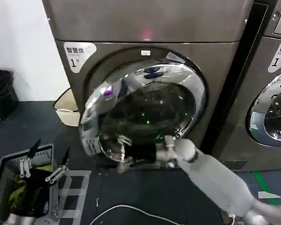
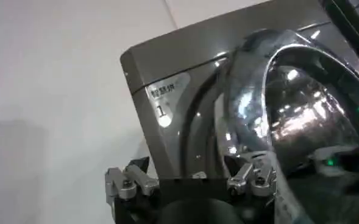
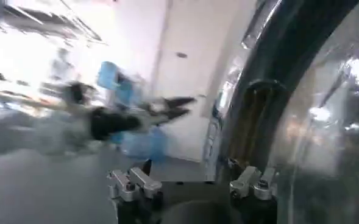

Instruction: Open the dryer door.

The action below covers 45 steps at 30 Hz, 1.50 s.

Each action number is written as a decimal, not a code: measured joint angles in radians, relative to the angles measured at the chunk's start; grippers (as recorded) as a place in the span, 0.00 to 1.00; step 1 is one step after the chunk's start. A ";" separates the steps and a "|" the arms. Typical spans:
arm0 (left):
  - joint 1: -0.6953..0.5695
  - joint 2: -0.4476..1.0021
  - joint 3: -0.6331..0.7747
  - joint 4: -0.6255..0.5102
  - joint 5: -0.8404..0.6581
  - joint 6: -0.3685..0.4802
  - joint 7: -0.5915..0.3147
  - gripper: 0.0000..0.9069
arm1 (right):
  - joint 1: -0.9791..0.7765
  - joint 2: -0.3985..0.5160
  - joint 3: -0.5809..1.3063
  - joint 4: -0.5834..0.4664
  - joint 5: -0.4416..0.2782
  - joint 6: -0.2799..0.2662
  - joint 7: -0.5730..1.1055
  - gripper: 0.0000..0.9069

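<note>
Because the right claw (image 1: 126, 164) sits under the door's (image 1: 145, 105) lower rim to swing it off the dryer (image 1: 145, 28), its grip is unclear; the left claw (image 1: 44, 164) hangs released, idle.

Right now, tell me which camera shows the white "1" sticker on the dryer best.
The head view: the white "1" sticker sits face-on at the upper left of the dryer front, beside the dryer door. The left wrist view shows it tilted. In the right wrist view I cannot make it out.
</note>
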State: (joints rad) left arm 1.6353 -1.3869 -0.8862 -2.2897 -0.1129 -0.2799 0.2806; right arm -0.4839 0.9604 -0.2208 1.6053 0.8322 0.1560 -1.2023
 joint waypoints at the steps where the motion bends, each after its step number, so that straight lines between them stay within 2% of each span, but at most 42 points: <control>1: -0.006 0.005 0.001 0.002 -0.003 0.004 0.002 1.00 | -0.009 -0.012 0.012 0.009 0.006 -0.004 -0.032 1.00; 8: -0.052 0.046 0.005 0.028 -0.029 0.029 0.013 1.00 | -0.127 -0.117 0.138 0.104 0.004 -0.031 -0.202 1.00; 13: -0.087 0.093 0.036 0.054 -0.020 0.033 0.018 1.00 | -0.325 -0.205 0.344 0.225 0.004 -0.012 -0.224 1.00; 16: -0.116 0.137 0.072 0.077 -0.014 0.033 0.020 1.00 | -0.493 -0.223 0.508 0.296 0.011 0.021 -0.202 1.00; 19: -0.156 0.189 0.124 0.100 -0.009 0.032 0.023 1.00 | -0.688 -0.205 0.714 0.358 0.003 0.075 -0.149 1.00; 23: -0.224 0.258 0.214 0.141 -0.004 0.024 0.029 1.00 | -0.962 -0.121 1.002 0.423 -0.010 0.180 -0.017 1.00; 26: -0.276 0.297 0.278 0.169 -0.011 0.011 0.035 1.00 | -1.114 -0.036 1.174 0.459 -0.078 0.247 0.136 1.00; 28: -0.305 0.318 0.312 0.182 -0.016 0.002 0.040 1.00 | -1.193 0.034 1.271 0.481 -0.149 0.227 0.302 1.00; 31: -0.335 0.348 0.368 0.199 -0.009 -0.018 0.044 1.00 | -1.255 0.138 1.380 0.499 -0.241 0.156 0.540 1.00; 34: -0.367 0.370 0.425 0.219 0.001 -0.033 0.046 1.00 | -1.269 0.238 1.483 0.514 -0.275 0.056 0.776 1.00; 36: -0.387 0.385 0.458 0.225 -0.002 -0.034 0.046 1.00 | -1.265 0.292 1.552 0.513 -0.323 -0.012 0.914 1.00; 40: -0.425 0.399 0.522 0.229 -0.001 -0.034 0.052 1.00 | -1.238 0.364 1.702 0.482 -0.384 -0.130 1.133 1.00; 42: -0.442 0.398 0.549 0.233 0.003 -0.034 0.053 1.00 | -1.226 0.388 1.768 0.462 -0.413 -0.158 1.182 1.00; 45: -0.468 0.386 0.590 0.240 0.011 -0.033 0.055 1.00 | -1.205 0.409 1.870 0.410 -0.451 -0.169 1.235 1.00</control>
State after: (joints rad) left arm 1.1675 -1.0006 -0.2959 -2.0493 -0.1018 -0.3132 0.3351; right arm -1.6888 1.3697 1.6493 2.0152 0.3815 -0.0132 0.0324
